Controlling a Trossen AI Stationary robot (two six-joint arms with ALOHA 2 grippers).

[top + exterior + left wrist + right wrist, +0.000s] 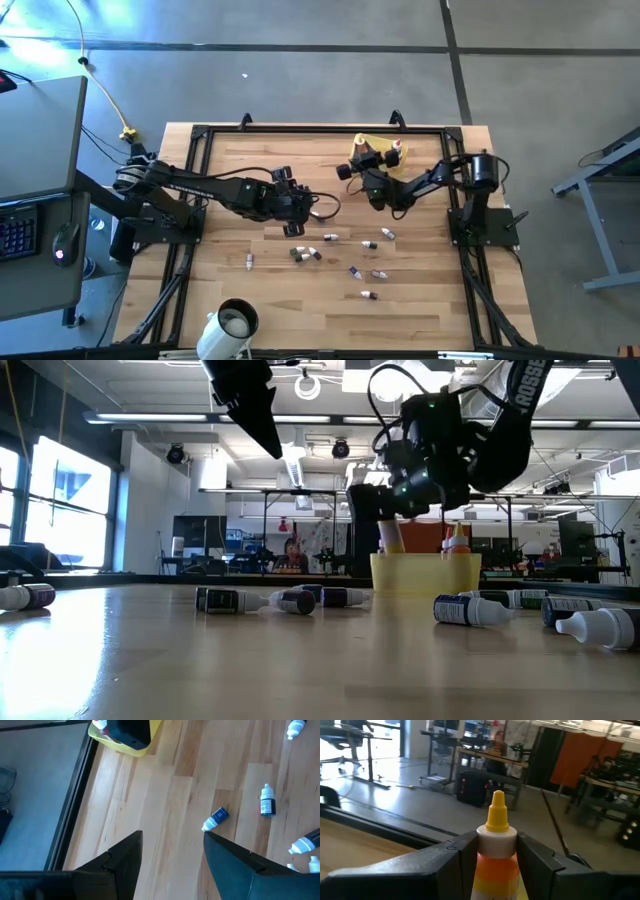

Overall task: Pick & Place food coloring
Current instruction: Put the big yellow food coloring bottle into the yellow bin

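A bottle (496, 851) with a yellow pointed tip, white collar and orange-yellow body stands upright, clamped between the two fingers of the right claw (495, 855). No writing on it can be read. In the high view this claw (364, 160) is over the yellow tray (377, 141) at the far edge of the desk (420, 310). From the low view, another bottle with a red-orange tip (457, 540) stands upright in the tray (425, 573).

More bottles lie scattered on their sides on the bare wood in the middle of the desk: a dark one with a white cap (215, 818) just in front of the left claw's fingers, another with a white label (267, 802) a little farther off, others (305, 254) near the desk's centre. Their labels are too small to read.

The left claw (172, 855) hangs above the desk with its fingers spread and nothing between them, near the middle (295, 205).

Letters "ROSSE" show on the arm (525, 385) in the low view. A white mug (237, 321) sits at the near edge.
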